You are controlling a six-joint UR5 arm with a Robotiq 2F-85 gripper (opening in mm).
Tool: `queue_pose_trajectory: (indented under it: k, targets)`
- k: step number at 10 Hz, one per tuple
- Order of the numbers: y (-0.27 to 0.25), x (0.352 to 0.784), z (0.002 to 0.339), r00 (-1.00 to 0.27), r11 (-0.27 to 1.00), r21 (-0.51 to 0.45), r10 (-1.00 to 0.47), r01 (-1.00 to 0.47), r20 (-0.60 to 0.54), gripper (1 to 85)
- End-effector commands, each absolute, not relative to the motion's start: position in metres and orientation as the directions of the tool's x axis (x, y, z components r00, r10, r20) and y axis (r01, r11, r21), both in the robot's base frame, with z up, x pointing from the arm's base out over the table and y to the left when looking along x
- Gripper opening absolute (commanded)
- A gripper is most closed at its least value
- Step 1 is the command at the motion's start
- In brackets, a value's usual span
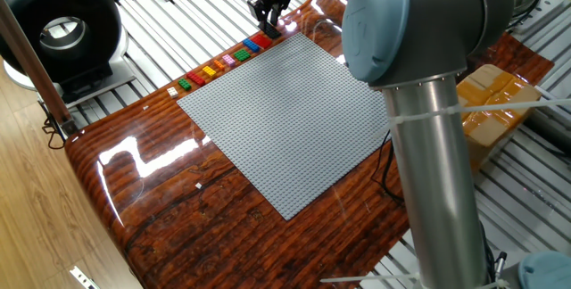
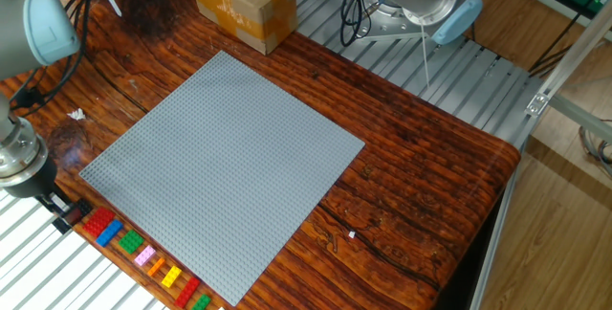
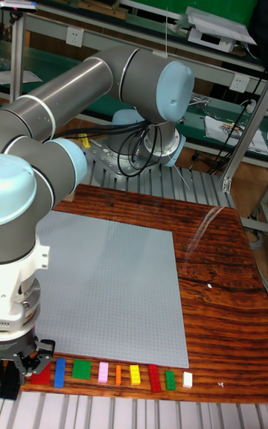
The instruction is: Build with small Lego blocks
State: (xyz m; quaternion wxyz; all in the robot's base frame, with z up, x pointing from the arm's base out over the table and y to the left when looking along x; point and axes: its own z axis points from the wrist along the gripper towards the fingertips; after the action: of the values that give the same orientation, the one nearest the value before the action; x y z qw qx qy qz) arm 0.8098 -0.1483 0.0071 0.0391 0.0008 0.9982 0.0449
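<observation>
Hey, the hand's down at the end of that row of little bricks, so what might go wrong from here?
1. The hand sits at the black brick, with the red brick right alongside; a finger may knock that neighbour out of line.
2. The row lies along the edge of the grey plate, near where the wooden board ends, so a nudged brick might slide off onto the metal slats.

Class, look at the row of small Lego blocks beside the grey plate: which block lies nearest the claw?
The black block at the end of the row, next to the red one. The claw hangs right at that end, while the white block sits at the far end.
</observation>
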Motion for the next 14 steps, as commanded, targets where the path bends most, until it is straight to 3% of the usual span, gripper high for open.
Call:
queue_pose_trajectory:
  k: [1,6,14]
  targets:
    - [-0.15,0.808,0.007,-0.997,0.995,0.096,0.014,0.006,-0.077,38.7]
    - [-0.154,0.807,0.003,-0.997,0.999,0.052,0.007,0.003,-0.074,42.0]
    - [-0.147,0.809,0.004,-0.997,0.999,0.042,-0.003,-0.006,-0.075,40.7]
